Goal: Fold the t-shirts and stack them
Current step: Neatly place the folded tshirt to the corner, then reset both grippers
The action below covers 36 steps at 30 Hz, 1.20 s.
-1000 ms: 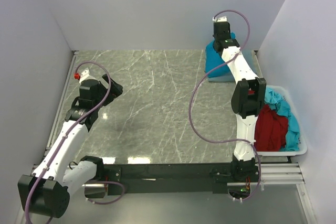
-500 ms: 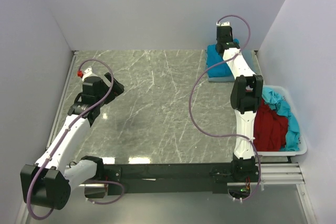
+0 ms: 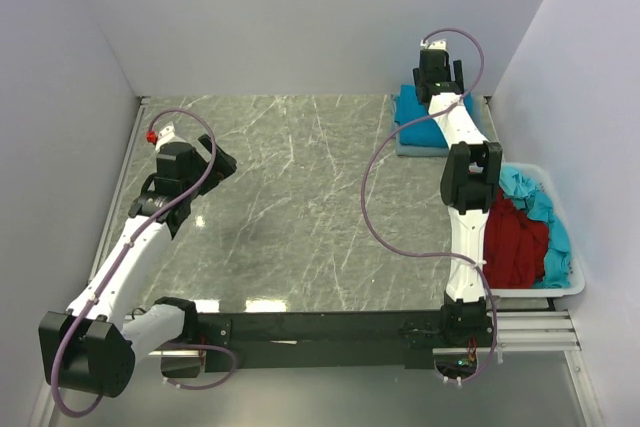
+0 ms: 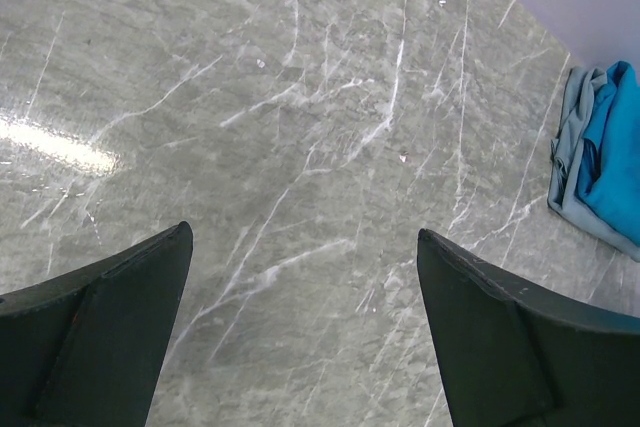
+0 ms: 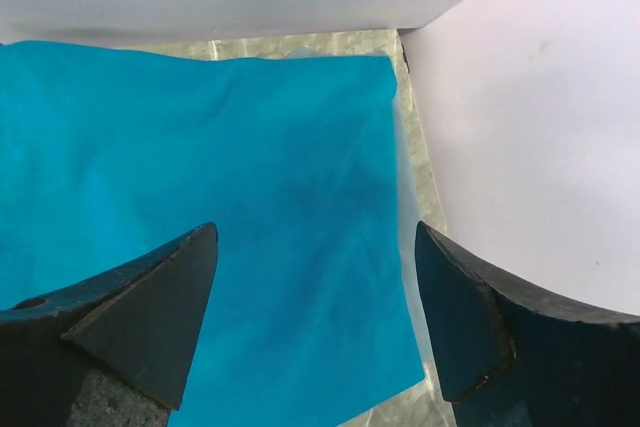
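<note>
Marble table (image 3: 300, 207) flanks white bin (image 3: 540, 292) holding red t-shirt (image 3: 515, 242), turquoise t-shirt (image 3: 548, 209).

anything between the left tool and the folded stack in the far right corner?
Nothing visible. Only bare marble table lies between the left tool and the stack, where the teal-blue shirt lies on the grey-blue shirt. The right tool hangs open directly over that stack, so it crowds the spot from above.

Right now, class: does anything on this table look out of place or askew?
Nothing spilled or damaged. The teal shirt sits slightly offset on the grey-blue shirt, whose edge peeks out; crumpled shirts heap in the white bin.
</note>
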Available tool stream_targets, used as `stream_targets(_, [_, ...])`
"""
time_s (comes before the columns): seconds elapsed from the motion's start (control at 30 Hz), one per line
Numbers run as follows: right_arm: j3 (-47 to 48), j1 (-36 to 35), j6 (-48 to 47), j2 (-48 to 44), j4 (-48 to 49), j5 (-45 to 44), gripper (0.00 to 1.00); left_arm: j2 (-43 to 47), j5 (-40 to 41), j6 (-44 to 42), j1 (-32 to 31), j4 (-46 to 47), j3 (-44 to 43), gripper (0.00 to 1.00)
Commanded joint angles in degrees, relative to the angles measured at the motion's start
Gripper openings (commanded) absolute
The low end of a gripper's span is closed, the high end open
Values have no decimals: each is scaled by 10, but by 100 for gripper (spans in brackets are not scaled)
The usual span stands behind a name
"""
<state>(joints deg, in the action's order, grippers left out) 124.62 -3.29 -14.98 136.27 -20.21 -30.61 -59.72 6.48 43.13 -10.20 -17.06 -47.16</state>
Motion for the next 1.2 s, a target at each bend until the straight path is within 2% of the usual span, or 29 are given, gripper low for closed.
stream_targets(0.0, [21,4,13,-37,20,-4,86,10,3,-5,0,18,-23,100])
stream_targets(0.23, [-27,-2,72,-130,-33,27,88,36,-6,-7,0,18,-27,99])
stream_targets(0.37, [-88,-8,177,-213,-70,69,89,72,-13,-5,0,27,-17,100])
stream_targets(0.47, [-199,-15,226,-342,-52,111,89,92,-10,-5,0,15,-14,99])
stream_targets(0.5, [-268,-24,234,-373,-21,117,89,95,-10,-6,0,13,-14,99])
stream_targets(0.57, [-338,-40,246,-458,8,120,90,104,-7,-4,0,2,-14,99])
stream_targets(0.6, [-394,-56,253,-484,22,115,90,106,-9,-4,0,0,-11,99])
stream_targets(0.67, [-447,-81,280,-552,29,91,91,115,-10,-2,0,-3,-6,99])
stream_targets(0.73, [-523,-131,288,-595,37,38,91,122,-9,0,1,-12,0,99])
stream_targets(0.83, [-618,-194,325,-673,53,20,91,152,15,6,1,-21,16,99])
stream_targets(0.9, [-689,-212,354,-725,73,46,91,168,32,17,1,-31,32,99])
stream_targets(0.97, [-775,-222,389,-779,102,111,92,192,44,33,1,-31,51,99])
stream_targets(1.03, [-835,-228,401,-812,168,165,92,217,53,40,1,-25,66,99])
stream_targets(1.17, [-952,-229,421,-878,242,197,92,255,68,53,1,-25,98,99])
